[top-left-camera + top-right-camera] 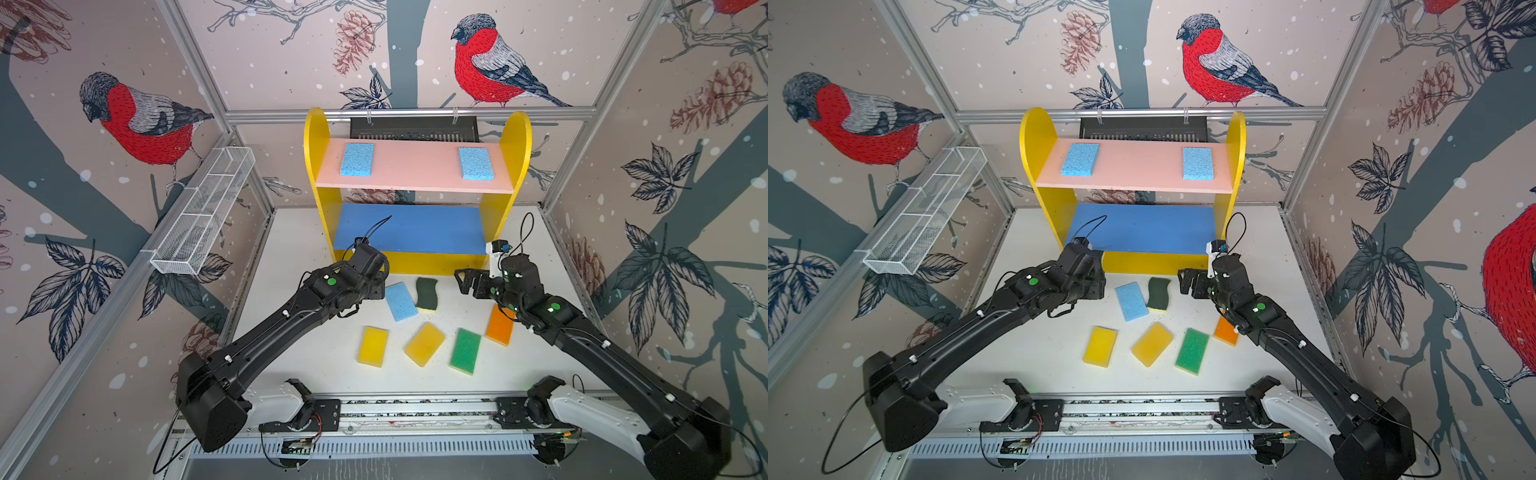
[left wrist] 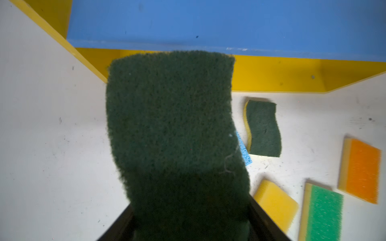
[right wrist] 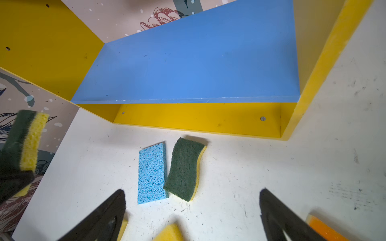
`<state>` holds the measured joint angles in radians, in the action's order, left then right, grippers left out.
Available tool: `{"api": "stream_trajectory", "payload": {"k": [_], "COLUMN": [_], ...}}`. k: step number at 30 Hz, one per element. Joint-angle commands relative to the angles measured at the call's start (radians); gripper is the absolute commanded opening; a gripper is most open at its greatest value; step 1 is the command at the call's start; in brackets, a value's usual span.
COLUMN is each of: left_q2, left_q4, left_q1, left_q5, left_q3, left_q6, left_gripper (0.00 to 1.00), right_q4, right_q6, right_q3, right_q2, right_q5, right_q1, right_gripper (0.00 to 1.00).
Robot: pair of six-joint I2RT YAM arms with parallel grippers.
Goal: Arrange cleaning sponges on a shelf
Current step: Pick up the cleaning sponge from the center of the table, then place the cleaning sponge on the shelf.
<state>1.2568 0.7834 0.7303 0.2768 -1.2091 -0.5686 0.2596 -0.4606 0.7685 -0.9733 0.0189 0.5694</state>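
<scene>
**Dark-green sponge gripped, shelf placement pending**

Top views: The shelf is stood at the far edge of the surface. Two light blue sponges are laid flat on the pink top board, one toward each end. The blue middle board is bare. Six pieces are left loose before the shelf: a third blue sponge touching a wavy dark-green one, two yellow blocks, a green block and an orange block. The right tool is seen spread apart and empty.

Left wrist: The left tool is clamped on the held sponge. A coarse, fibrous scouring face is presented, aimed at the blue board's front edge.

Right wrist: A porous yellow foam base is shown under the held sponge's scouring layer.

Judgement: the carry step is in hand. Next, a lift to the pink board, between the two blue sponges, is called for before release.
</scene>
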Motion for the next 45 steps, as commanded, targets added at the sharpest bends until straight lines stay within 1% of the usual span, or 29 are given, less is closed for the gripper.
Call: {"api": "stream_trajectory", "payload": {"k": [1,7,16,22,29,32,37,42,45], "left_q2": [-0.007,0.021,0.099,0.201,0.32,0.374,0.445,0.555,0.589], "left_q4": [0.074,0.139,0.155,0.185,0.167,0.174,0.129,0.131,0.076], "left_q1": [0.02,0.073,0.09,0.094,0.092,0.092,0.09,0.08,0.062], "left_q5": [0.022,0.07,0.062,0.06,0.074,0.093,0.081,0.074,0.053], "left_q3": [-0.076,-0.236,-0.461,-0.686,-0.873,-0.962,-1.072,-1.235,-1.259], "left_q6": [0.022,0.062,0.166,0.251,0.354,0.375,0.405,0.426,0.445], "left_gripper": [0.66,0.65,0.64,0.64,0.64,0.64,0.65,0.66,0.67], "right_q4": [-0.002,0.001,0.01,0.007,0.015,0.022,0.033,0.053,0.054], "right_q6": [0.023,0.028,0.046,0.052,0.066,0.072,0.086,0.106,0.115], "right_q3": [0.002,-0.002,0.005,0.004,0.005,0.004,0.009,0.032,0.033], "right_q2": [0.023,0.05,0.065,0.079,0.097,0.102,0.105,0.105,0.108], "right_q5": [-0.002,0.003,-0.006,-0.007,-0.008,-0.014,-0.016,-0.012,-0.012], "right_q1": [0.001,0.003,0.003,0.003,0.004,0.004,0.004,0.004,0.004], "right_gripper": [1.0,1.0,1.0,1.0,1.0,0.99,1.0,0.99,0.99]}}
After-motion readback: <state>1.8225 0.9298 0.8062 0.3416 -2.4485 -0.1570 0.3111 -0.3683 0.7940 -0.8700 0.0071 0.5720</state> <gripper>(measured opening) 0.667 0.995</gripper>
